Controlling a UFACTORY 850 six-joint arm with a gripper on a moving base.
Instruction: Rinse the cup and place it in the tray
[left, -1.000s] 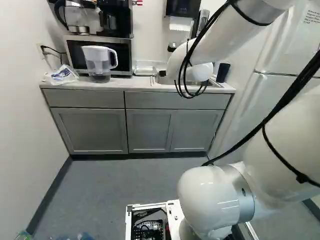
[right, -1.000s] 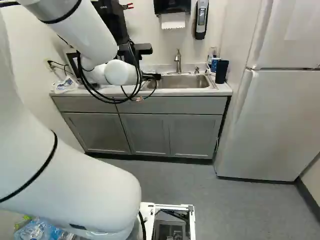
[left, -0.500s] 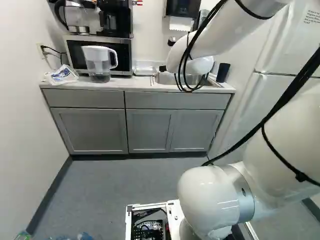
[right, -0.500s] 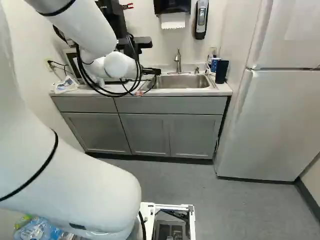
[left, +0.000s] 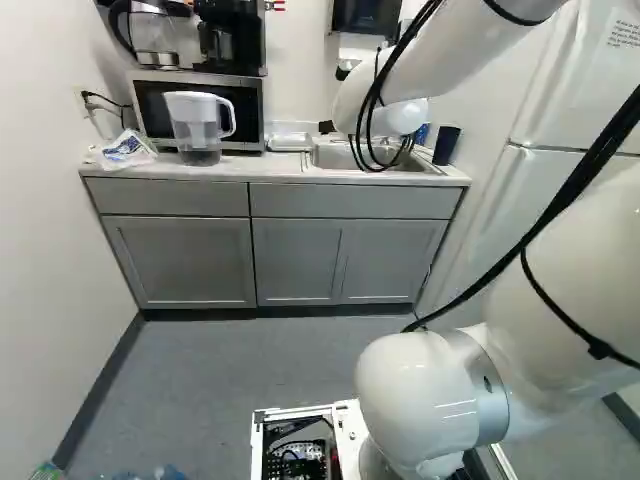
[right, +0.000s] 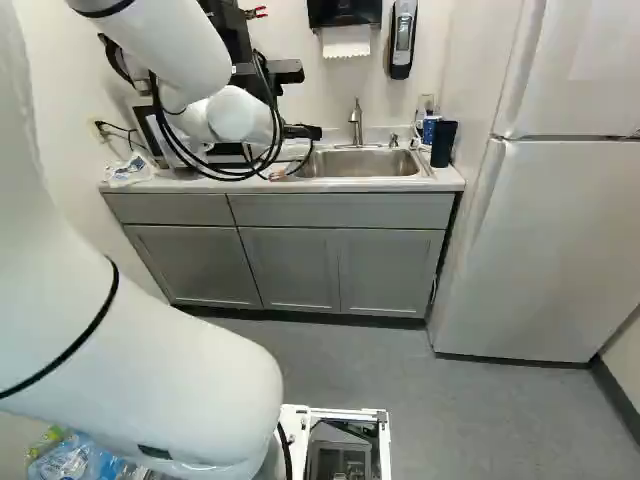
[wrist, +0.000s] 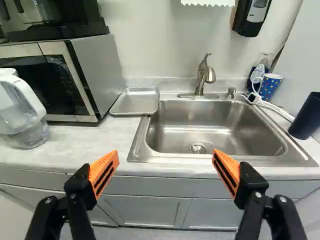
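Showing, from left to right, the water pitcher (wrist: 22, 110) beside the microwave (wrist: 100, 65), then the metal tray (wrist: 135, 101) on the counter (wrist: 65, 150), adjoining the sink (wrist: 215, 127). My gripper (right: 302, 131) is spread wide, its orange pads (wrist: 103, 172) well apart. Beyond the basin's far corner stands the dotted paper cup (wrist: 270, 86), upright, near the dark tumbler (wrist: 306, 117).

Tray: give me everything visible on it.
The tray is shallow and rectangular, with rounded corners and a low raised rim. It looks like dull silver-grey metal. Nothing lies in it. It sits flat, open side up, on the pale countertop, between the microwave and the sink. Whether its edge touches the sink's rim, I can't tell. The end effector isn't touching it.
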